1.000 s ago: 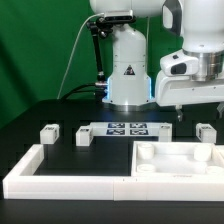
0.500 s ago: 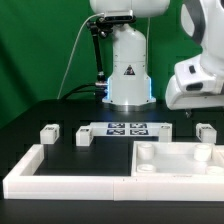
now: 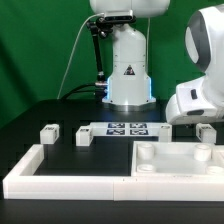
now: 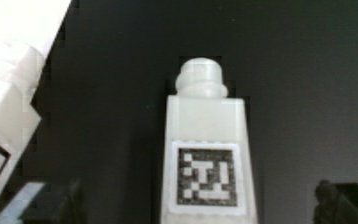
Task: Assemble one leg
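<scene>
White plastic leg (image 4: pixel 206 130), rounded peg end (image 4: pixel 201 76), black-and-white tag (image 4: pixel 206 173) | tool (image 4: pixel 194 202) spread apart, empty

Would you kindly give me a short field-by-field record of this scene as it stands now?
gripper: open, one finger on either side of the leg, not closed on it
leg: at the exterior view's right, under the arm, tag facing the wrist camera
other legs: one and another, at the exterior view's left, untouched
tabletop: front right
marker board: centre
</scene>
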Motion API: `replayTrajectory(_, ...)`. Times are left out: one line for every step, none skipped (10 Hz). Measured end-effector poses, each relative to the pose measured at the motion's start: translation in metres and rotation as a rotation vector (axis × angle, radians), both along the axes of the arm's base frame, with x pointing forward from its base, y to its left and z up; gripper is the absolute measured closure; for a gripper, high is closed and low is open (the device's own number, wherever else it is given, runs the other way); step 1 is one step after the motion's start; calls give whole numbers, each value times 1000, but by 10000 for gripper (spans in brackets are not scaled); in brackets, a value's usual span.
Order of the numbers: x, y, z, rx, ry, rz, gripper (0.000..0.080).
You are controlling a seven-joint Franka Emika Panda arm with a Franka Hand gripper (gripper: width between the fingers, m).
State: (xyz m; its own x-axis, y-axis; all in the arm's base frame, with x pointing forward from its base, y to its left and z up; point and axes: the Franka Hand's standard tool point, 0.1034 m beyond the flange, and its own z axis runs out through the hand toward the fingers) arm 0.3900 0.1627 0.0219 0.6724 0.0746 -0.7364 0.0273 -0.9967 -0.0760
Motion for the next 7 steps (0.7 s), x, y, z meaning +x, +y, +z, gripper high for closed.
replayTrajectory(1, -1, -5, 0, -8, -6, 150)
replayTrajectory(2, -2, -8, -3, -16, -12, 150)
replayTrajectory(1, 0, -9, -17, -17, -24, 150)
replayTrajectory(1, 0, -9, -17, -17, -24, 271)
replayTrajectory(1, 0, -9, -16, -17, -23, 411)
replayTrajectory(1, 0, -9, -16, -17, -23, 411)
replayTrajectory(1, 0, -9, -16, -17, -23, 511)
